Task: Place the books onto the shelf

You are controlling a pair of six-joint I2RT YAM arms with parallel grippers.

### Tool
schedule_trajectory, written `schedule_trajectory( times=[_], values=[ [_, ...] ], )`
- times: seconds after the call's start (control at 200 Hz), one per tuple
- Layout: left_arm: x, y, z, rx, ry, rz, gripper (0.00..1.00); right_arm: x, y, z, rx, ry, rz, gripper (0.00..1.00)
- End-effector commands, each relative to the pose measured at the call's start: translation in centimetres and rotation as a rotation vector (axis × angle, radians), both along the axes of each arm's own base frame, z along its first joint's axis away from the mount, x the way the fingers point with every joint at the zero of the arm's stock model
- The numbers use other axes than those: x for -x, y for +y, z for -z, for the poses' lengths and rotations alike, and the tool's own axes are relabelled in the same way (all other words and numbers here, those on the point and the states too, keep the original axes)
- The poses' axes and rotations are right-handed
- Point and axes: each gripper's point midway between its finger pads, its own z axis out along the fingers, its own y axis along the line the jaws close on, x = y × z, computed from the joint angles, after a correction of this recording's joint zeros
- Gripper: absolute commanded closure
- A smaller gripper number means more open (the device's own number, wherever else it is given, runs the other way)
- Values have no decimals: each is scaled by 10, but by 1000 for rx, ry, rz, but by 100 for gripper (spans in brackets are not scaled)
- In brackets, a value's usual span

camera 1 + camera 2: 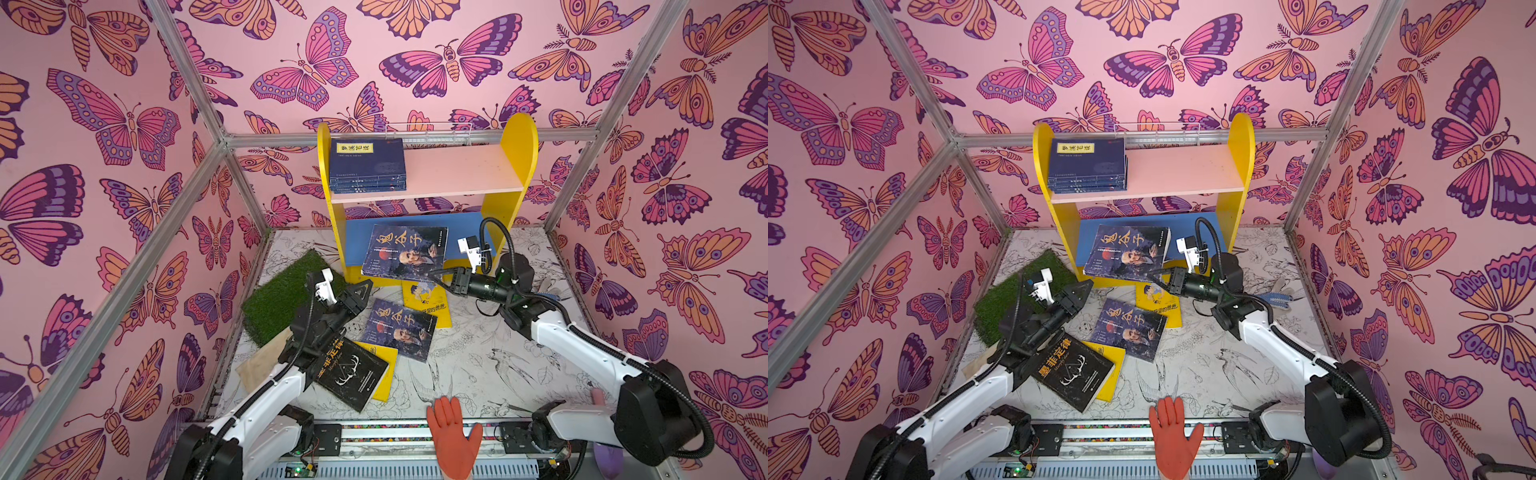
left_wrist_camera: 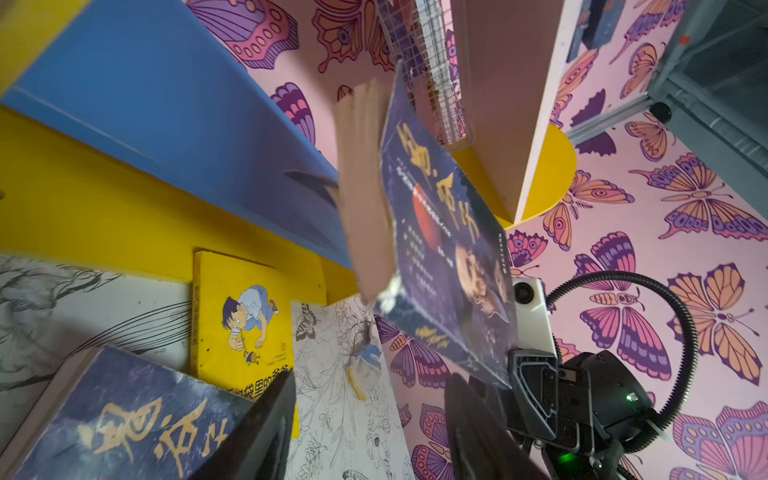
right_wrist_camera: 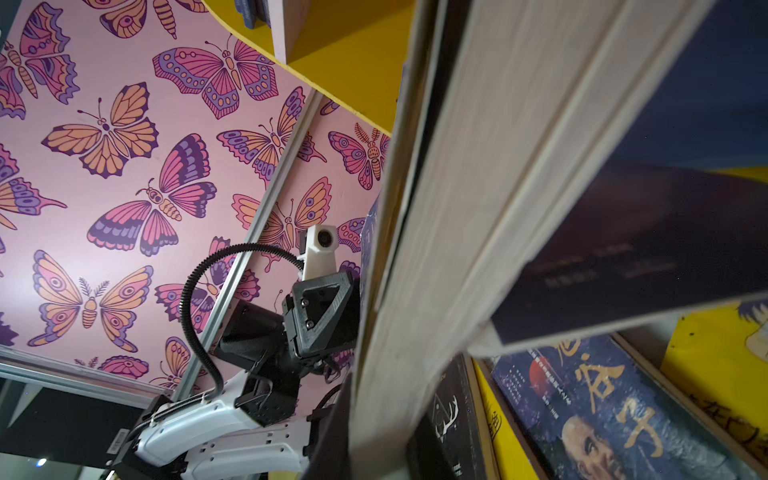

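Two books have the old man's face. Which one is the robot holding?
The raised book at the blue board, pinched by the right gripper; its twin lies flat on the table.

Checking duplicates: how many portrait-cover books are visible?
2: held book in right gripper by the blue board; loose book flat on the table. More may be hidden.

White shells, black joints on both arms (image 1: 266,399); left gripper (image 1: 362,293) black, triangular; ribbed black cable (image 1: 511,249) at twelve o'clock off the right wrist (image 1: 519,272).
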Motion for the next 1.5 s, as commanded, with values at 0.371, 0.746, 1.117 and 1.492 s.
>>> schedule_trajectory(
  times=[0.371, 0.746, 1.117, 1.492],
  values=[
    [25, 71, 94, -127, 300, -294, 41, -92, 20, 27, 126, -60, 2, 97],
    [27, 69, 101, -136, 329, -275, 41, -142, 47, 64, 130, 106, -76, 92],
    [25, 67, 103, -154, 334, -265, 41, -166, 67, 73, 42, 186, -140, 91],
    [24, 66, 105, -156, 348, -258, 41, -168, 74, 75, 45, 217, -183, 90]
  ],
)
